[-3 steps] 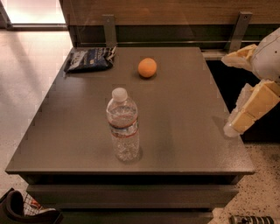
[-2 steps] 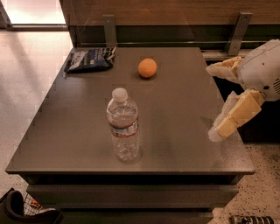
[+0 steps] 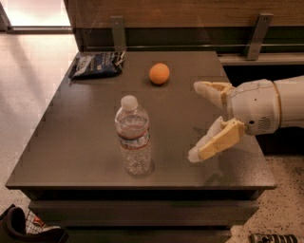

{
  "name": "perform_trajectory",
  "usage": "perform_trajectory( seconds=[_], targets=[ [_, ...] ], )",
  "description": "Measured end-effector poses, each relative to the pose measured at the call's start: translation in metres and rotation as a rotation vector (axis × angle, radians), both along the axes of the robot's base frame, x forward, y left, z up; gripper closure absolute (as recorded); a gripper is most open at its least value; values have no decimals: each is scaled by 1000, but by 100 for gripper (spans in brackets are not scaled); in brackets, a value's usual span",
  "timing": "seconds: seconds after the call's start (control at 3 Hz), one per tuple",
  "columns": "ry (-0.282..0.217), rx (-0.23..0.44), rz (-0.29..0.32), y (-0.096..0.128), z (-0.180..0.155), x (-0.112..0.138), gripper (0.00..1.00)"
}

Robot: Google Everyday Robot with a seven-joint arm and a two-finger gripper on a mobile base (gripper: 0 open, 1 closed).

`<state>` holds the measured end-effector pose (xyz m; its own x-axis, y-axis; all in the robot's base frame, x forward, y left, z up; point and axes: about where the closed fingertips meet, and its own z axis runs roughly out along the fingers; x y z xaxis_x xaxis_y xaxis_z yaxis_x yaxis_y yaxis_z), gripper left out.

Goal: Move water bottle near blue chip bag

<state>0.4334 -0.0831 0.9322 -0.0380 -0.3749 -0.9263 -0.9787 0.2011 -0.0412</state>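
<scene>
On the speckled floor [image 3: 285, 204] at the very front: a dark object [image 3: 14, 227] at the left corner, cut off by the frame, and a small dark-and-silver item [image 3: 273, 237] at the right corner. Unclear what either is.

Above that, the dark grey table [image 3: 71, 152], low and flat-topped. Toward its front edge, slightly left of centre: the water bottle [image 3: 134, 142], upright, white cap on, clear ribbed plastic, touched by nothing. Around its middle, a thin white-and-red label band; writing too small to read.

To the right of the bottle, at about the same depth and clearly apart from it: the gripper [image 3: 194, 122], reaching in from the right on a white arm [image 3: 266, 107]. Cream-coloured fingers [image 3: 218, 141] spread wide, one nearer the front, one farther back, tips pointing left. Nothing held between them. Hovering above the tabletop, not brushing it.

Farther back, near the middle of the table: an orange ball [image 3: 159, 73], well apart from both bottle and gripper.

At the far left corner of the table: the blue chip bag [image 3: 97, 64], lying flat and crinkled, dark navy with white print and silvery edges; print not legible. Well apart from the bottle, with the ball off to its right.

Behind everything, a wooden wall panel [image 3: 190, 12] with two grey metal brackets [image 3: 118, 31].
</scene>
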Motion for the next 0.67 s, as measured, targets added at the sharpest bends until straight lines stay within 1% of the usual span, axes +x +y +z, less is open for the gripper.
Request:
perform_trajectory(
  seconds=[0.33, 0.67],
  targets=[
    [-46, 97, 13, 15, 1, 1, 0],
    [-65, 134, 42, 38, -2, 0, 0]
  ],
)
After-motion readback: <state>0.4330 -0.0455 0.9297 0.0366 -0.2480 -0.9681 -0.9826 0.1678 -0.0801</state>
